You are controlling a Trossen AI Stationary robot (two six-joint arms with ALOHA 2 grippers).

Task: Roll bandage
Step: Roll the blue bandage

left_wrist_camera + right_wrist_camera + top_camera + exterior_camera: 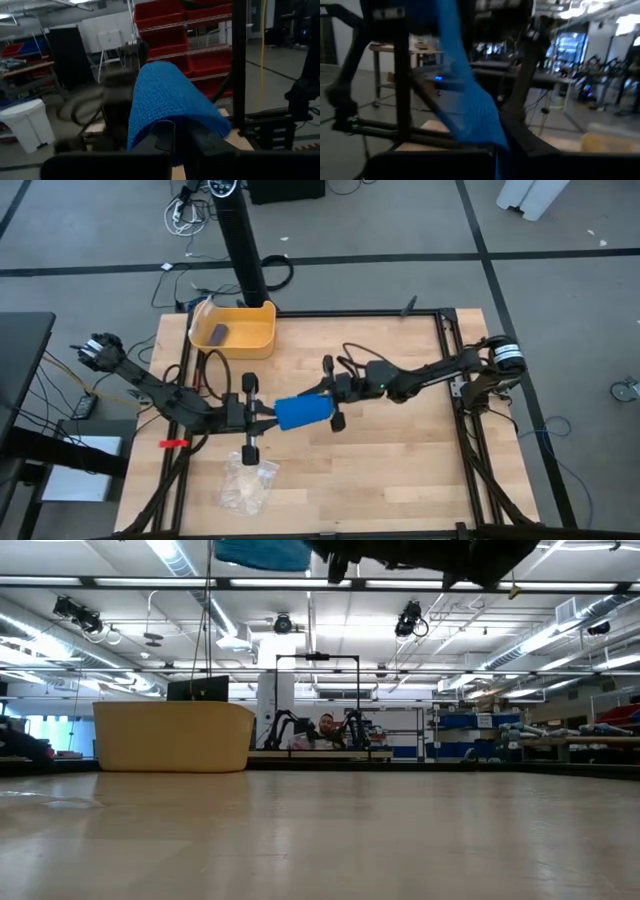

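Observation:
The bright blue bandage [303,412] is a short, broad wad of band held in the air between my two grippers, over the middle of the wooden table [400,470]. My left gripper [268,418] is shut on its left end and my right gripper [327,402] on its right end. The low view shows the bandage [265,552] high above the tabletop. It fills the left wrist view [170,100] and runs as a slanting strip in the right wrist view [470,105]. My left gripper pinches the bandage's left end [172,117] between its two fingers, coming level from the table's left. The cloth bulges up in a hump past the fingertips and is lifted clear of the table. One layer or several, I cannot tell. My right gripper pinches the bandage's right end [490,135] between its two fingers, coming about level from the table's right. The band runs away from the fingers as a flat slanting strip, clear of the table.
A yellow bin [255,338] with a small dark purple block [218,333] stands at the far left, by a black post [243,240]. A clear crinkled plastic bag [247,483] lies at the near left. Bare wood lies at the table's near right.

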